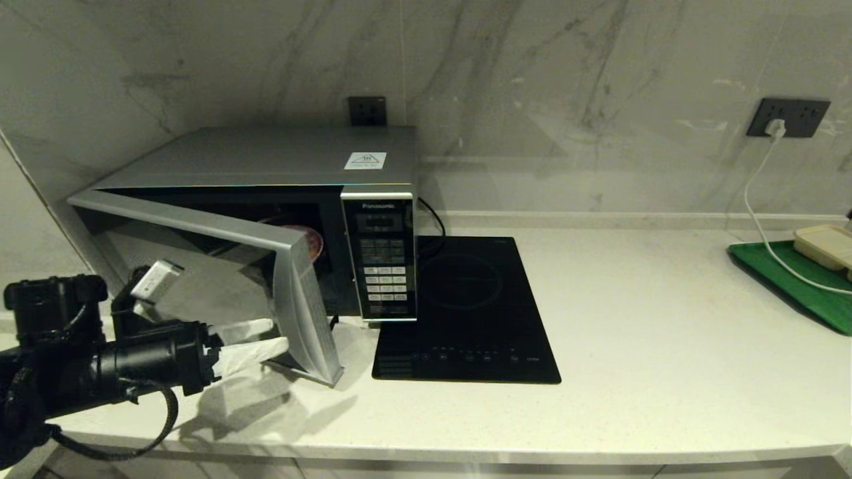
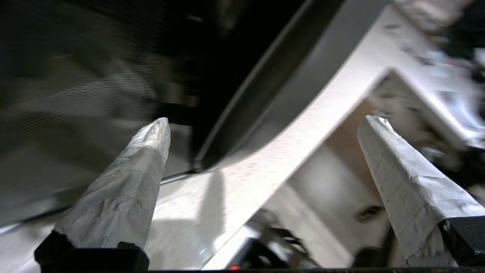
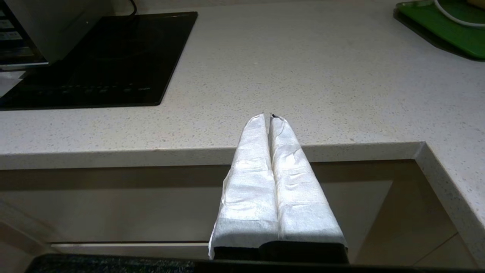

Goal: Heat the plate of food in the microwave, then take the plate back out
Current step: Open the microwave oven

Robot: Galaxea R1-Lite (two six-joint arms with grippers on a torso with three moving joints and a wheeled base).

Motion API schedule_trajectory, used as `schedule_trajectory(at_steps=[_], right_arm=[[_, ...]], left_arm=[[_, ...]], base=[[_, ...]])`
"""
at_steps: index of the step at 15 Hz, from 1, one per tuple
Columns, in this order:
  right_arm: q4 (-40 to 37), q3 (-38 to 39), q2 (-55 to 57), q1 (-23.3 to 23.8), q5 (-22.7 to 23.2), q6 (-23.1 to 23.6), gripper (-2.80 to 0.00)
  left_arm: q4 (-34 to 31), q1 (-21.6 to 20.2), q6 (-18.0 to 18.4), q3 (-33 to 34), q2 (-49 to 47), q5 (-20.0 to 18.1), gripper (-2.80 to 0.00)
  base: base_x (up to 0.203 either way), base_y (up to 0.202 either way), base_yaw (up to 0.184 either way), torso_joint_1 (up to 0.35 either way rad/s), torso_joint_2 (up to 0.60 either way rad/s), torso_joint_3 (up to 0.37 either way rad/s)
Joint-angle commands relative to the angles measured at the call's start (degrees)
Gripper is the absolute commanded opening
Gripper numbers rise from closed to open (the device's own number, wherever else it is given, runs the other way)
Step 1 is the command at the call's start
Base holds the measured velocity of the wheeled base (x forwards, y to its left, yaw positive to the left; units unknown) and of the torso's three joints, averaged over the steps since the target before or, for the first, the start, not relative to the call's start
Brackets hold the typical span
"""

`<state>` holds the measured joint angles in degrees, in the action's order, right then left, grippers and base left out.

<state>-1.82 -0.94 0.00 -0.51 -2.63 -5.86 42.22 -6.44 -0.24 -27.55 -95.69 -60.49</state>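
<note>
Looking through the head view first, I see the microwave (image 1: 266, 219) standing at the left of the surface (image 1: 632, 346) with its door (image 1: 219, 266) swung partway out, and the plate of food (image 1: 307, 241) sitting inside the cavity, only a lilac-pink sliver of it visible past the door's free edge. My left gripper (image 1: 256, 342) sits low in front of the door, its white-wrapped fingers spread apart and empty, their tips close to the door's lower outer corner; I cannot tell whether they touch it. The induction hob (image 1: 466, 313) lies just right of the microwave, and a green tray (image 1: 792, 279) with a beige box (image 1: 825, 245) sits well apart at the far right. In the left wrist view, the left gripper (image 2: 265, 125) has its jaws wide open, with the door's lower edge (image 2: 265, 102) and the pale surface running between the fingers (image 2: 125, 189), and nothing is held. In the right wrist view, the right gripper (image 3: 269, 117) is parked off the front edge of the surface, jaws pressed closed on nothing, and the hob (image 3: 106, 57) lies ahead of it. I judge the step in hand to be working the door with the plate inside, though I cannot tell whether it is opening or closing. If closing, the next move calls for a steady push on the door's outer face until it latches; if opening, swinging it wide enough to reach in.
</note>
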Motion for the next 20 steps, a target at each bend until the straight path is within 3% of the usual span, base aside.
schedule_trajectory(at_steps=[1, 4, 6, 9, 12, 14, 15, 20], right_arm=[[0.06, -0.03, 0.0, -0.02, -0.1, -0.02, -2.8], [-0.03, -0.03, 0.0, -0.02, -0.01, -0.02, -2.8], [-0.03, -0.03, 0.0, -0.02, -0.01, -0.02, -2.8], [-0.03, -0.03, 0.0, -0.02, -0.01, -0.02, -2.8], [-0.03, -0.03, 0.0, -0.02, -0.01, -0.02, -2.8], [-0.03, -0.03, 0.0, -0.02, -0.01, -0.02, -2.8], [-0.03, -0.03, 0.0, -0.02, -0.01, -0.02, -2.8], [-0.03, -0.03, 0.0, -0.02, -0.01, -0.02, -2.8]], left_arm=[[-0.18, -0.58, 1.07, 4.8, 11.38, 10.31, -2.8], [-6.48, -0.63, 2.72, 6.54, 23.47, 19.37, -2.8], [-14.44, -0.5, 3.6, 2.98, 31.64, 24.01, -2.8], [-35.8, -0.44, 4.23, -9.51, 43.58, 30.31, -2.8], [-55.93, -0.42, 4.99, -24.2, 48.74, 35.8, -2.8], [-59.35, -0.36, 9.67, -27.7, 48.19, 41.97, -2.8], [-58.95, -0.33, 11.66, -28.1, 47.67, 43.16, -2.8], [-56.34, -0.28, 12.18, -32.3, 39.63, 46.97, -2.8]], base=[[0.0, 0.0, 0.0, 0.0, 0.0, 0.0], [0.0, 0.0, 0.0, 0.0, 0.0, 0.0], [0.0, 0.0, 0.0, 0.0, 0.0, 0.0], [0.0, 0.0, 0.0, 0.0, 0.0, 0.0], [0.0, 0.0, 0.0, 0.0, 0.0, 0.0], [0.0, 0.0, 0.0, 0.0, 0.0, 0.0], [0.0, 0.0, 0.0, 0.0, 0.0, 0.0], [0.0, 0.0, 0.0, 0.0, 0.0, 0.0]])
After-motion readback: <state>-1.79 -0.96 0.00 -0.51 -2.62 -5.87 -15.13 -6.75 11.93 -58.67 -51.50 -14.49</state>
